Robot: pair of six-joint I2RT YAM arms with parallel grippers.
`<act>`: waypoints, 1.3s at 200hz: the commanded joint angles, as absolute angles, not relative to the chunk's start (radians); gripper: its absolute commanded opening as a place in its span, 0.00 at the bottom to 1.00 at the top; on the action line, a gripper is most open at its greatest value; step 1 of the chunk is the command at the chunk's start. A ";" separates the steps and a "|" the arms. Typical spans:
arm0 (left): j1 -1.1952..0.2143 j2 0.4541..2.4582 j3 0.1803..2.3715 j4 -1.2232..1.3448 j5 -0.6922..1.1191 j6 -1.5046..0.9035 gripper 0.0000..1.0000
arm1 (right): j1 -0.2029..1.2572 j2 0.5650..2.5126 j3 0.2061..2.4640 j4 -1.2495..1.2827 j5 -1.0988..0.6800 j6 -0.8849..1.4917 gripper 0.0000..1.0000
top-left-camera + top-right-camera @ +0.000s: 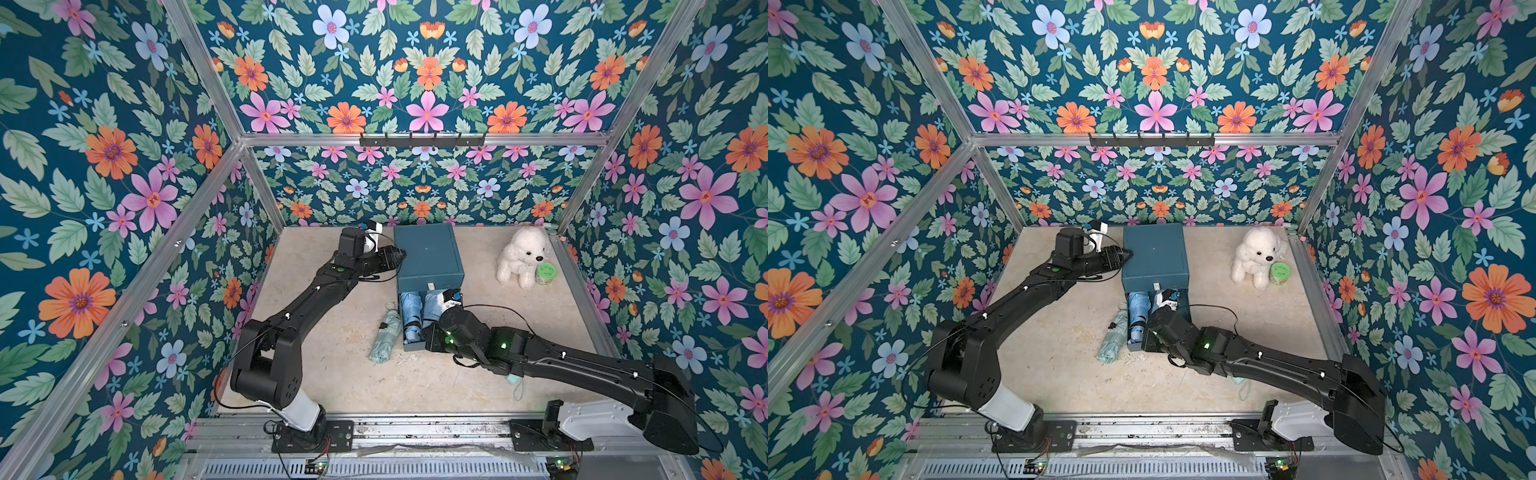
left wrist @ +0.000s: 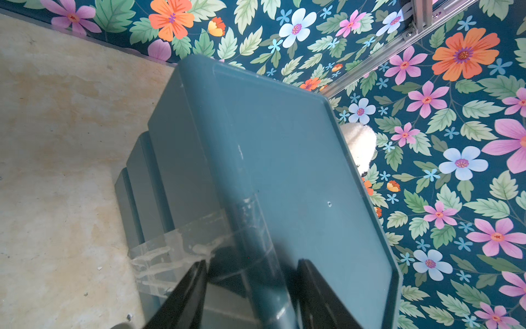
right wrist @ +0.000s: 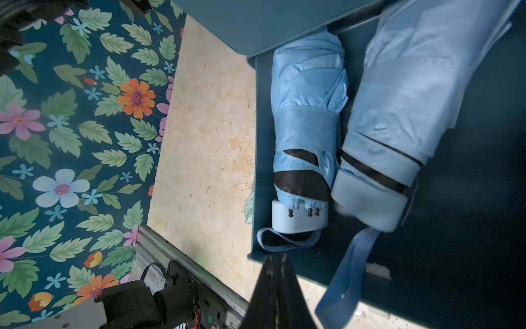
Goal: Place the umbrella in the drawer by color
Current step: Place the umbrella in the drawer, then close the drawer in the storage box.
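Two blue umbrellas [image 3: 308, 94] across the drawer [image 3: 484, 216]

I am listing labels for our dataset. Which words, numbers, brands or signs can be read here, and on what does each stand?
No text is readable.
Green can lid, beside the plush dog: dark writing, too small and blurred to read.
Blue umbrellas, drawer cabinet: no print shows.

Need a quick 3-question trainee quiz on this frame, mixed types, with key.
1. True or false: the green umbrella lies outside the drawer.
2. How many blue umbrellas are in the drawer?
3. Next to the dog stands: A) red ball B) green jar C) book.
Key: 1 true; 2 two; 3 B.
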State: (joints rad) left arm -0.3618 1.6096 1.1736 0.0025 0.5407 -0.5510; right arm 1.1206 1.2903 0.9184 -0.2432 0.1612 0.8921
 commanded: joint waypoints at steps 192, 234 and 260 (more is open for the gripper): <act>-0.362 1.641 1.171 -0.225 0.430 -0.497 0.58 | 1.026 1.261 0.954 -0.480 0.317 0.869 0.33; -0.362 1.637 1.172 -0.229 0.428 -0.494 0.58 | 1.092 1.225 0.992 -0.515 0.376 0.864 0.28; -0.362 1.644 1.175 -0.228 0.430 -0.495 0.58 | 1.191 1.185 0.985 -0.568 0.464 0.916 0.18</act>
